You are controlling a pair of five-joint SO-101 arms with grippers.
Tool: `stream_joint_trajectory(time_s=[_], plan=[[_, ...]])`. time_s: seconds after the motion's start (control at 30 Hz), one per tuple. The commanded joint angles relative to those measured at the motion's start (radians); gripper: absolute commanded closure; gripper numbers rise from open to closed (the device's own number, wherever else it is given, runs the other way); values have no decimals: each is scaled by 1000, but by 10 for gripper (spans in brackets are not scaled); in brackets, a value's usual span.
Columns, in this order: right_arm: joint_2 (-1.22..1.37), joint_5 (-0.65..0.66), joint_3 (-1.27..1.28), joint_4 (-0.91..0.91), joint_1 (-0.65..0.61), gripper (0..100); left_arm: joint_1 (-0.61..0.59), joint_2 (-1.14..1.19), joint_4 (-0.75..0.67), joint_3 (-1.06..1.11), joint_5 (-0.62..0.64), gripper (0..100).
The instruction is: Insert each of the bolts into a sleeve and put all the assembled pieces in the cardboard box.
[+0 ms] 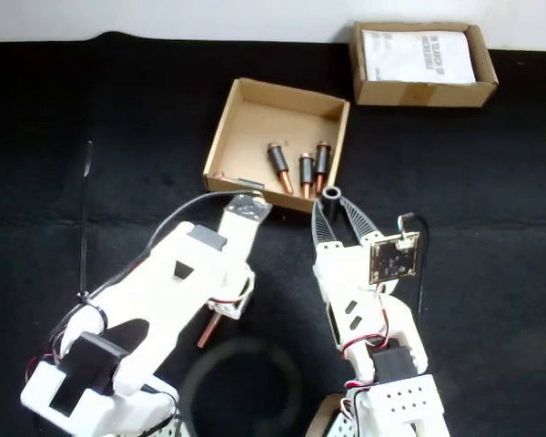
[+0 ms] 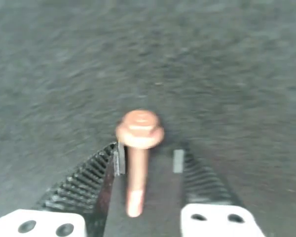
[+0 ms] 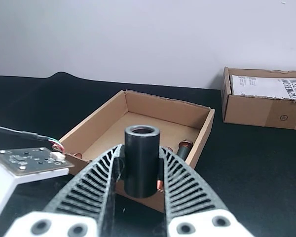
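A copper bolt lies on the black mat between the fingers of my left gripper, which is open; one pad touches the shank, the other stands apart from it. From above, the bolt pokes out under the left gripper. My right gripper is shut on a black sleeve, held upright with its bore facing up. It hangs just in front of the cardboard box. The sleeve is at the box's near right corner. Three assembled pieces lie inside the box.
A second cardboard box with a printed sheet stands at the back right. A thin black cable rises at the left. Black mat covers the table, with free room on the right.
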Motion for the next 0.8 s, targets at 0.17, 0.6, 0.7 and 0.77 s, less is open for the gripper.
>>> stream_joint_trajectory(time_s=[0.17, 0.6, 0.7, 0.77], plan=[[-28, -11, 45, 4, 12, 991, -2, 1, -17, -88, -6, 992], [-28, -9, 45, 5, 10, 991, 85, -185, 414, -406, 2, 992], [-28, -9, 47, 5, 10, 991, 119, -272, 416, -412, 3, 992], [-28, -9, 47, 5, 10, 991, 142, -329, 405, -412, 3, 992]])
